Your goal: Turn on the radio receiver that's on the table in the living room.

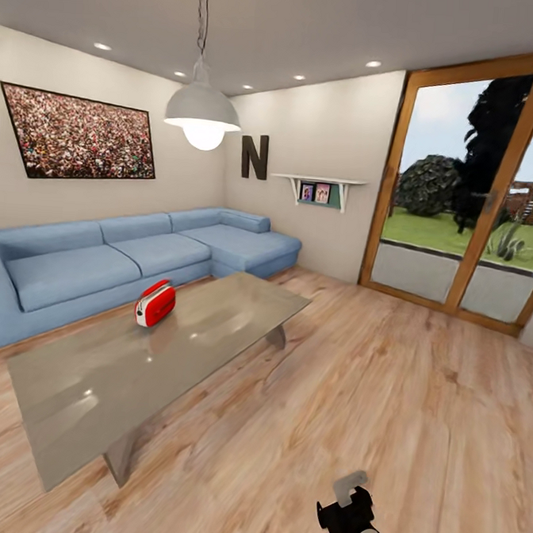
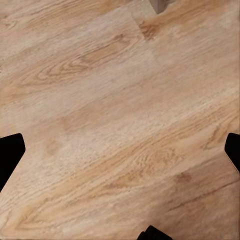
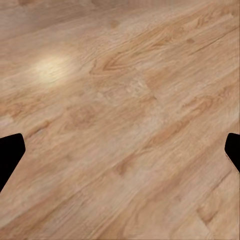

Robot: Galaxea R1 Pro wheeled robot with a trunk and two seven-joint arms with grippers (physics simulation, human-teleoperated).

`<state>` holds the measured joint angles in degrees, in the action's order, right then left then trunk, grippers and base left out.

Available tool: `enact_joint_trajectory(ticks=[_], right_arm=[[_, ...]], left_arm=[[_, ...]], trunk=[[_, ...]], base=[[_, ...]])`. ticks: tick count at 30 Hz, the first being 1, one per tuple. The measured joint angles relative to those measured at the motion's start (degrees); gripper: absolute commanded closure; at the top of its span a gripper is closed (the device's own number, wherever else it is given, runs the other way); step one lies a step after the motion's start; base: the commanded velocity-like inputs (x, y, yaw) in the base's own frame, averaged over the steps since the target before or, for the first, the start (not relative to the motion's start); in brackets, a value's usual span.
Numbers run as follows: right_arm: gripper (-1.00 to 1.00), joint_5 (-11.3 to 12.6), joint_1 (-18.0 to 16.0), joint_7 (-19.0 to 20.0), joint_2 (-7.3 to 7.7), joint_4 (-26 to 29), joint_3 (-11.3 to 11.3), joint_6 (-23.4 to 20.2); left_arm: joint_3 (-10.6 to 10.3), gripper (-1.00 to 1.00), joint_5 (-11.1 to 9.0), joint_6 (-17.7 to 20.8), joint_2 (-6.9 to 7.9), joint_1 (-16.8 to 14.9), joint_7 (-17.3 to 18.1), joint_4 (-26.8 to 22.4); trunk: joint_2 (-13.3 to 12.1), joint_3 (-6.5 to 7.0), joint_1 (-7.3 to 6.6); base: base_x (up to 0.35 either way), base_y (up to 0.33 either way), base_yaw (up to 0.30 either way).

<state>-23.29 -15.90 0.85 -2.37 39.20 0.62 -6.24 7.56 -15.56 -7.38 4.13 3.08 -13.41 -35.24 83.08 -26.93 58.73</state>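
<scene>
The radio receiver (image 1: 155, 302) is a small red box with white trim, standing upright on the far side of the table (image 1: 91, 389), close to the sofa. The table is low, with a glossy grey top, at the left of the head view. A black and grey end of my right arm (image 1: 352, 515) hangs low over the floor, well short of the table. My left gripper (image 2: 120, 155) is open over bare planks, its dark fingertips (image 2: 10, 152) wide apart. My right gripper (image 3: 120, 152) is open too, over the floor, holding nothing.
A blue corner sofa (image 1: 100, 263) runs behind the table along the beige wall. A white pendant lamp (image 1: 202, 115) hangs above. A wood-framed glass door (image 1: 470, 193) is at the right. Light wood floor (image 1: 385, 386) spreads wide between me and the table.
</scene>
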Motion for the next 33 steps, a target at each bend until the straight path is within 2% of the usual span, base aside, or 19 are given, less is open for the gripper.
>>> enact_joint_trajectory(ticks=[22, 26, 33], right_arm=[[-1.00, -0.09, -0.01, -0.05, 0.00, -0.96, 0.16, 0.09], [-1.00, -0.01, -0.01, -0.05, -0.01, -0.96, 2.14, 0.09], [-1.00, 0.00, -0.01, -0.05, 0.00, -0.97, 2.69, 0.09]], left_arm=[[0.00, -1.00, 0.00, 0.00, 0.00, 0.00, -0.03, 0.00], [0.00, -1.00, 0.00, 0.00, -0.03, 0.00, -0.03, 0.00], [0.00, -1.00, 0.00, 0.00, -0.07, 0.00, -0.03, 0.00]], trunk=[[0.00, 0.00, 0.00], [0.00, 0.00, 0.00], [0.00, 0.00, 0.00]], base=[[0.277, -0.230, 0.294], [0.272, -0.233, 0.294], [0.272, -0.232, 0.294]])
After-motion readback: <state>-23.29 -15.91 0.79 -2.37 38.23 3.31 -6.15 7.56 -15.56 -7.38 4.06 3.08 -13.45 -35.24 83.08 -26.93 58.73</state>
